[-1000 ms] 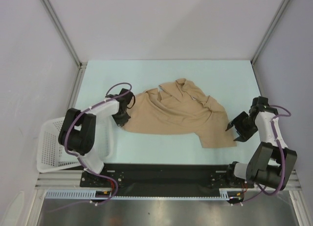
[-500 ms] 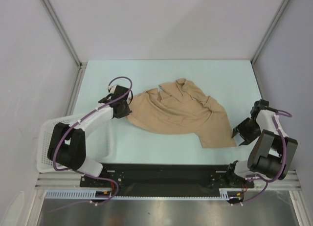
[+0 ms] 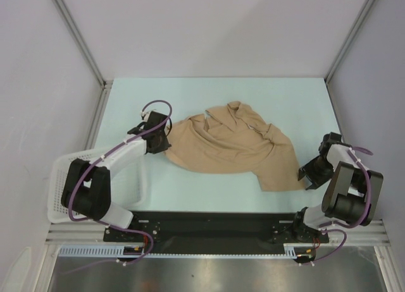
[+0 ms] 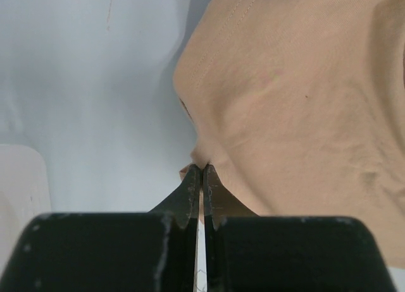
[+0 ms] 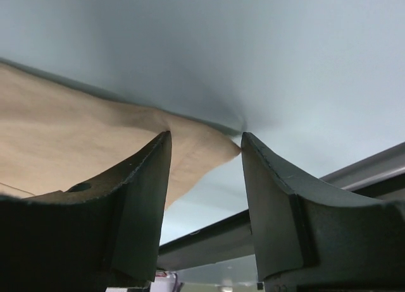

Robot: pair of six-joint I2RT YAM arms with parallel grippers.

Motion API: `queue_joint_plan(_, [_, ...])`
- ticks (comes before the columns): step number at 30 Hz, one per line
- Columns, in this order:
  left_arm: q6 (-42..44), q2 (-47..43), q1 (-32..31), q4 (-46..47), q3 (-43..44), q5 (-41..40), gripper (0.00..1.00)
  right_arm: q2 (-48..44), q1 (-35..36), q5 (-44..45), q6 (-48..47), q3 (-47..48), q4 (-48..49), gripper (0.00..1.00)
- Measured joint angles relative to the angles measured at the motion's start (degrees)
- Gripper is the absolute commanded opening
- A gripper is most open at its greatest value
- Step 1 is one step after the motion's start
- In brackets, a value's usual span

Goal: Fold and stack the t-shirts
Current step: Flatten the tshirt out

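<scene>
One tan t-shirt [image 3: 234, 146] lies crumpled across the middle of the pale table. My left gripper [image 3: 163, 142] is at its left edge. In the left wrist view this gripper [image 4: 201, 169] is shut on a pinch of the shirt's hem [image 4: 297, 96]. My right gripper [image 3: 305, 175] sits low at the shirt's near right corner. The right wrist view shows it [image 5: 205, 139] open, with the tip of that cloth corner [image 5: 76, 146] lying between the two fingers and the table just beyond.
A white lattice basket [image 3: 63, 191] stands at the near left, partly under the left arm. A black rail [image 3: 215, 225] runs along the near edge. Grey walls and metal posts [image 3: 79, 36] close in the table on three sides.
The left arm has stretched out and drawn the shirt's left edge slightly up and away. The right gripper has dropped to the shirt's near right corner, its jaws narrowing.
</scene>
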Motion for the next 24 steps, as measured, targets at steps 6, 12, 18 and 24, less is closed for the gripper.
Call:
queue_joint_plan(6, [0.02, -0.31, 0.0, -0.15, 0.09, 0.11, 0.0, 0.76, -1.2, -0.39, 0.11, -0.37, 2.29, 0.47])
queue_joint_plan(12, [0.02, -0.61, 0.0, -0.35, 0.09, 0.11, 0.0, 0.66, 0.04, -0.24, 1.25, -0.55, 2.82, 0.32])
queue_joint_plan(18, [0.02, -0.63, 0.0, -1.46, 0.55, 0.15, 0.0, 0.15, 0.66, -1.42, 2.38, -0.96, 4.22, 0.0])
queue_joint_plan(24, [0.59, -2.56, 0.0, -3.43, 3.37, 0.11, 0.01, -0.72, 0.63, 0.39, 1.31, 3.8, 0.48, 0.0])
